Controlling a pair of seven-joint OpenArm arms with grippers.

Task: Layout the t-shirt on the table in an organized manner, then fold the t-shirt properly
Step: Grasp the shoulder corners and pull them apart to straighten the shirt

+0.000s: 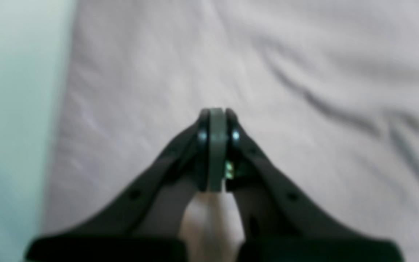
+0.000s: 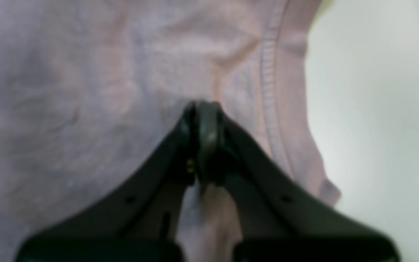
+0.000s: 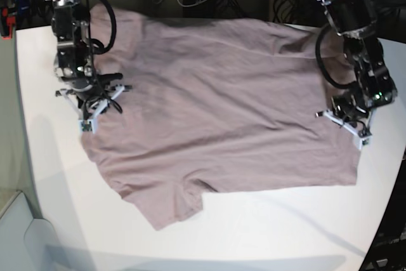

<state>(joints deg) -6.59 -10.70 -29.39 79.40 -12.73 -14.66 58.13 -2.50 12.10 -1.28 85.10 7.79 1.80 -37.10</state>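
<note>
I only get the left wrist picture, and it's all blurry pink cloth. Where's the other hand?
Observer: In the base view the right hand is over the t-shirt, at the opposite side edge.
Operator: Is it open?
Observer: No, shut, as the right wrist view shows; whether it pinches cloth is unclear.
Operator: Is the shirt flat?
Observer: Mostly spread on the white table, with a sleeve poking toward the near edge.

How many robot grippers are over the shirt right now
2. The left gripper is at the t-shirt's edge on the right of the base view; the right gripper is at its edge on the left. Both are shut.
</note>
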